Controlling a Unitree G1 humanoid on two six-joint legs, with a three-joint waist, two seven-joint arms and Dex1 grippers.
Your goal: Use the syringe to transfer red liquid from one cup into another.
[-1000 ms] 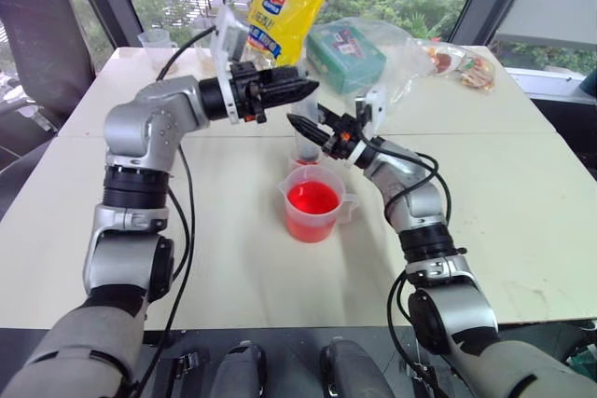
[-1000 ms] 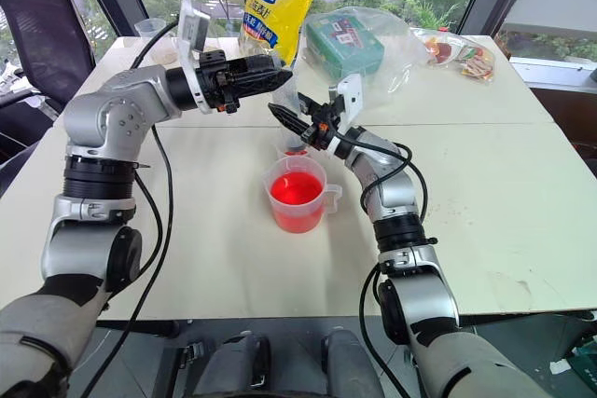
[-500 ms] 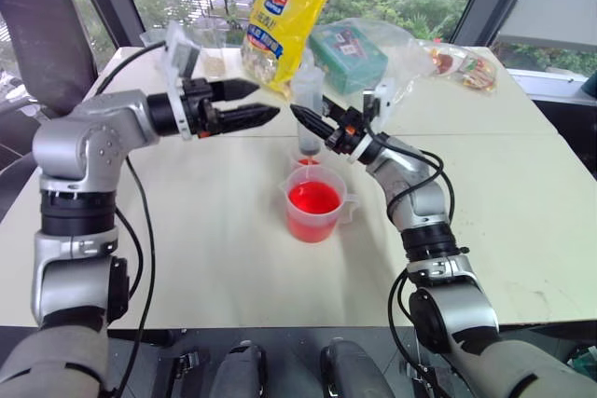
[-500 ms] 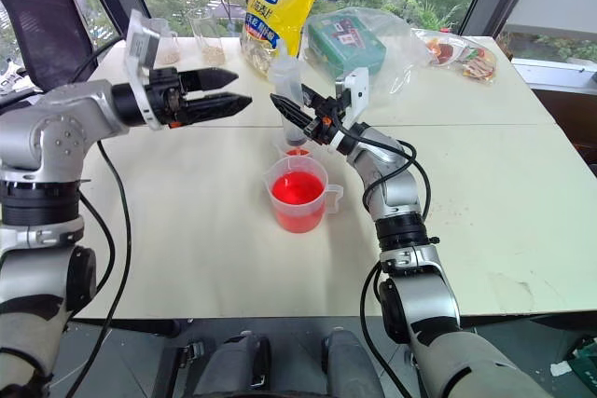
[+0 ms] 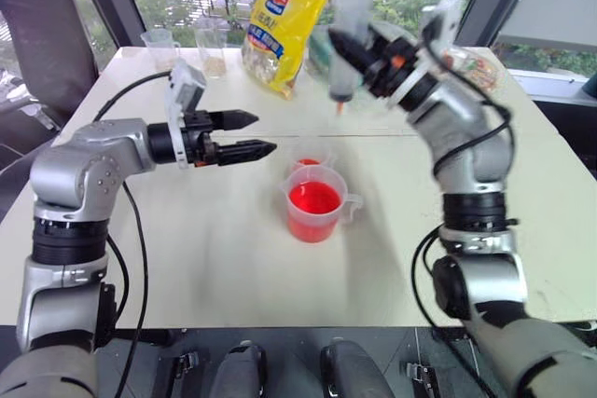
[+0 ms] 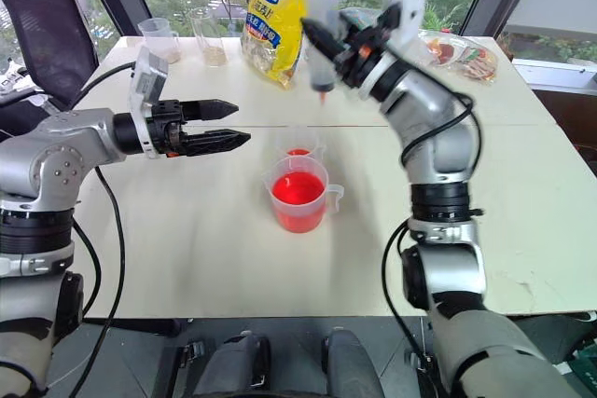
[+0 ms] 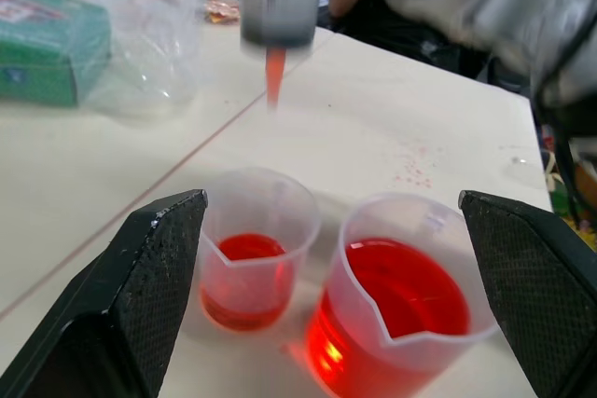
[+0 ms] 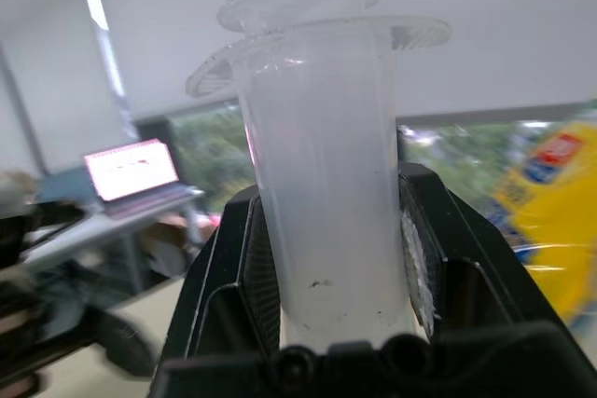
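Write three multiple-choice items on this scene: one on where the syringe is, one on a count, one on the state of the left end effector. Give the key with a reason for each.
1. Where is the syringe?
A. Lying on the table
B. Held up above the cups by the right end effector
C. Standing in the beaker

2. How many cups near the middle of the table hold red liquid?
A. One
B. Two
C. Four

3. The left end effector is:
A. Open and empty
B. Shut on the syringe
C. Shut on a cup

Key:
1 B: the syringe hangs tip down, clamped between the right end effector's fingers, well above the table.
2 B: the wide beaker and the small cup beside it both show red liquid.
3 A: its fingers stand apart with nothing between them.
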